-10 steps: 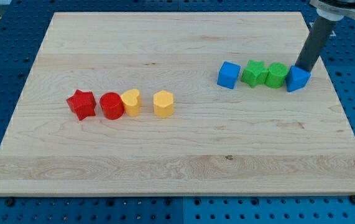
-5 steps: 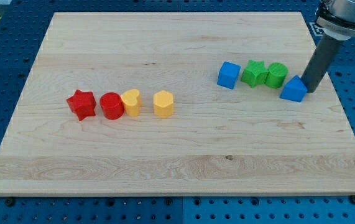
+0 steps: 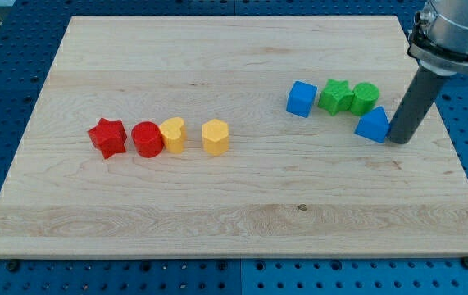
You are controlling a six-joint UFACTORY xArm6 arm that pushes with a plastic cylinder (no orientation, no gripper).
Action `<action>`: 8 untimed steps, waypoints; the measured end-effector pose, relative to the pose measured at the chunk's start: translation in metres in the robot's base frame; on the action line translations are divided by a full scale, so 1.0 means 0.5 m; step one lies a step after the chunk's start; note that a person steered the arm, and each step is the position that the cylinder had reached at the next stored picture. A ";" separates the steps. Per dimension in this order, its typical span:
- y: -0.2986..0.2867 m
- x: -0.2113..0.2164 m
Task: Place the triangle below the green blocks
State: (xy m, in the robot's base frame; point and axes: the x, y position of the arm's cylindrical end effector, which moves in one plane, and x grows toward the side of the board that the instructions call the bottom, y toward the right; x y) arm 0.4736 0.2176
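Note:
The blue triangle (image 3: 373, 125) lies on the wooden board, just below and slightly right of the green round block (image 3: 365, 97). The green star (image 3: 333, 96) sits to the left of that round block, touching it. My tip (image 3: 400, 140) touches the triangle's right side, at the view's right. A blue cube (image 3: 301, 98) stands left of the green star.
A red star (image 3: 107, 137), a red cylinder (image 3: 146, 138), a yellow heart-like block (image 3: 173, 135) and a yellow hexagonal block (image 3: 215, 136) form a row at the view's left. The board's right edge (image 3: 451, 139) is close to my tip.
My tip has moved down the view and pushed the blue triangle down and to the left, from beside the green round block to below it.

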 end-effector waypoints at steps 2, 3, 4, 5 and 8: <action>-0.057 -0.039; -0.062 0.046; -0.109 0.068; -0.115 -0.006; -0.183 0.014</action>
